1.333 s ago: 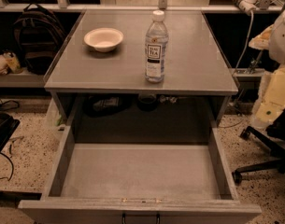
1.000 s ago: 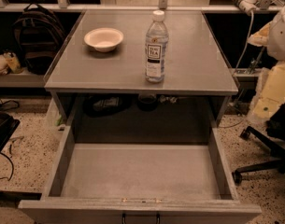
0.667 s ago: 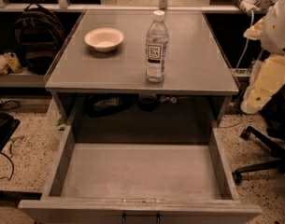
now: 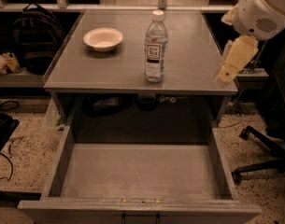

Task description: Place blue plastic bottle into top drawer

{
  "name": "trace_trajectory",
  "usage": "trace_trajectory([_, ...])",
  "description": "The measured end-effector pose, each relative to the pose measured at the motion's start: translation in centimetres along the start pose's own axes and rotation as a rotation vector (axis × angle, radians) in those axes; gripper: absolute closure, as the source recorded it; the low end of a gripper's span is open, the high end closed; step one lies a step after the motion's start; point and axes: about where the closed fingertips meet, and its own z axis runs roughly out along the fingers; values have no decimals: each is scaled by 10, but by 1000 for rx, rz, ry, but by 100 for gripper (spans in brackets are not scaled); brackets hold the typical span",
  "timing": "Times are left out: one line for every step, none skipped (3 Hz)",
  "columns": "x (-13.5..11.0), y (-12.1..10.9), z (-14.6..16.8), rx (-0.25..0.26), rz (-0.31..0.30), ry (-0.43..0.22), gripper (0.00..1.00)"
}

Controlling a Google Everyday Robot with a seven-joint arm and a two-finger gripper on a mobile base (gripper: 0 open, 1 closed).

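Blue plastic bottle (image 4: pixel 155 48) upright on table (image 4: pixel 100 71), gripper (image 4: pixel 230 65) well apart at right.

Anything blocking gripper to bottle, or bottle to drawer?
Nothing visible. The gripper hangs past the table at its right edge, only bare top between it and the blue plastic bottle. The white bowl sits left, off both paths. The top drawer stands open below.

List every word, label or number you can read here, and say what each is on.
"TEA": dark letters on the white label of the blue plastic bottle, standing on the table.
Smaller print above and below it on that label: too small to read.
White bowl, top drawer, pincer by the table's right edge: no text visible.
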Motion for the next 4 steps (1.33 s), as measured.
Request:
trace_trajectory([-21, -25, 17, 14, 22, -92, 0])
trace_trajectory([-37, -44, 33, 35, 50, -177, 0])
trace_trajectory([-55, -60, 54, 44, 71, -244, 0])
trace_trajectory([-72, -76, 76, 36, 86, -296, 0])
